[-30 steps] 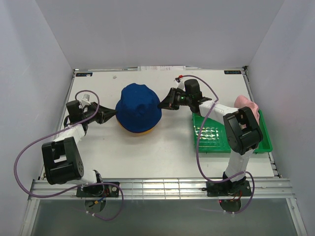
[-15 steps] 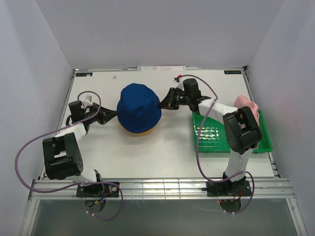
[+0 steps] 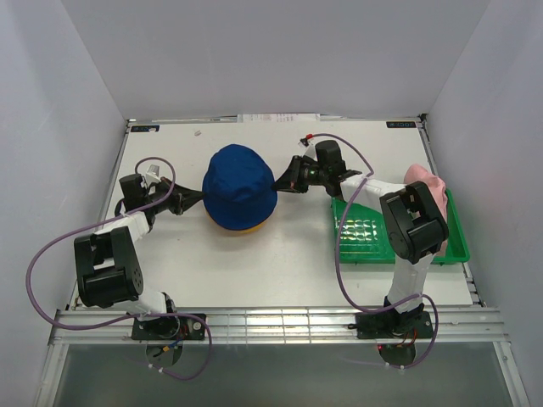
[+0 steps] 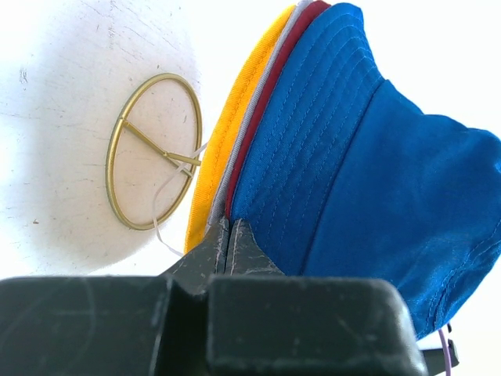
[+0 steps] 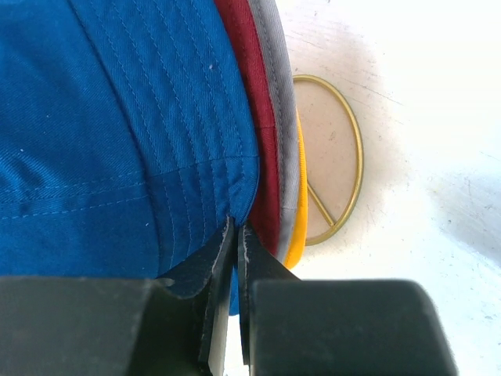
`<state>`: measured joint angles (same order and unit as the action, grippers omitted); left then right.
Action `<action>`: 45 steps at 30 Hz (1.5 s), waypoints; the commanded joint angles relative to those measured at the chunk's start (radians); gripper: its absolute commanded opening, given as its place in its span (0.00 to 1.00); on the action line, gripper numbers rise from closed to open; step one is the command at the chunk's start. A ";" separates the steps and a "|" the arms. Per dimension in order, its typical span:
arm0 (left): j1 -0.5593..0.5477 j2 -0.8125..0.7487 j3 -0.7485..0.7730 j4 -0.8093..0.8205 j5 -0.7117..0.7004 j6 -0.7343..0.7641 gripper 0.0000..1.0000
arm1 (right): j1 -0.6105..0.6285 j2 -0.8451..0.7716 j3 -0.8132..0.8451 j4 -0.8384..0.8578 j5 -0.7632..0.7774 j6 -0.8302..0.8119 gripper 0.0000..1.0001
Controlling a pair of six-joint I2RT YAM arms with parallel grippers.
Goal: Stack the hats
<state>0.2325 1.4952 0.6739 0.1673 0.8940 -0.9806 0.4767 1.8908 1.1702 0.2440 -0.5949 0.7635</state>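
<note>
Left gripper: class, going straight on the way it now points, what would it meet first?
Shut, the left gripper is at the stacked brims; straight on it would likely first meet the royal blue fabric bucket hat, or the brim of the dark red fabric hat beside it.

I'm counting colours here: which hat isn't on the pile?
The pink hat. It lies alone at the far edge of the green tray on the right, while the others sit stacked under the blue hat.

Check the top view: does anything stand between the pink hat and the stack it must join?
Yes. The right arm stretches along the straight line from the pink hat to the stack, its jaws shut on the blue hat's brim. Nothing else visible lies between them.
</note>
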 commanded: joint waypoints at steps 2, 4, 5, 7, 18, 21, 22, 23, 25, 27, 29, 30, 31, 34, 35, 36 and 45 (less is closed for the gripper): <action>0.005 0.011 -0.033 -0.038 -0.093 0.051 0.00 | -0.012 0.057 -0.061 -0.117 0.064 -0.078 0.08; 0.005 0.011 -0.031 -0.055 -0.107 0.065 0.00 | -0.012 0.053 -0.052 -0.118 0.064 -0.079 0.08; 0.005 0.013 -0.030 -0.061 -0.113 0.069 0.00 | -0.013 0.051 -0.049 -0.120 0.063 -0.081 0.08; 0.007 0.013 -0.028 -0.083 -0.130 0.080 0.00 | -0.015 0.050 -0.038 -0.129 0.061 -0.085 0.08; 0.011 0.069 -0.025 -0.156 -0.193 0.141 0.00 | -0.016 0.031 -0.049 -0.112 0.040 -0.084 0.08; 0.011 0.083 -0.025 -0.161 -0.199 0.152 0.00 | -0.016 0.018 -0.049 -0.098 0.029 -0.078 0.08; 0.011 0.086 -0.023 -0.163 -0.201 0.157 0.00 | -0.016 0.011 -0.050 -0.091 0.027 -0.073 0.08; 0.011 0.089 -0.023 -0.163 -0.199 0.160 0.00 | -0.015 0.002 -0.053 -0.084 0.023 -0.066 0.08; 0.011 0.094 -0.017 -0.163 -0.204 0.166 0.00 | -0.015 -0.007 -0.053 -0.080 0.021 -0.066 0.08; 0.011 0.096 -0.016 -0.163 -0.204 0.168 0.00 | -0.013 -0.012 -0.055 -0.086 0.027 -0.076 0.08; 0.011 0.093 -0.013 -0.163 -0.201 0.168 0.00 | -0.016 0.005 -0.052 -0.101 0.038 -0.087 0.08; 0.011 0.088 -0.011 -0.178 -0.199 0.168 0.00 | -0.016 0.013 -0.052 -0.106 0.040 -0.098 0.08; 0.011 0.085 -0.008 -0.190 -0.199 0.168 0.00 | -0.018 0.020 -0.053 -0.109 0.041 -0.101 0.08; 0.011 0.082 0.001 -0.206 -0.199 0.175 0.00 | -0.018 0.042 -0.070 -0.107 0.046 -0.105 0.08; 0.011 0.082 0.006 -0.210 -0.199 0.178 0.00 | -0.018 0.044 -0.081 -0.101 0.047 -0.107 0.08; 0.011 0.080 0.010 -0.215 -0.201 0.184 0.00 | -0.018 0.042 -0.083 -0.098 0.049 -0.104 0.08; 0.013 0.054 0.090 -0.323 -0.207 0.246 0.00 | -0.016 -0.007 -0.015 -0.173 0.070 -0.142 0.09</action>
<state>0.2268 1.5444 0.7448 0.0139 0.8875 -0.8516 0.4713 1.8797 1.1545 0.2710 -0.6090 0.7101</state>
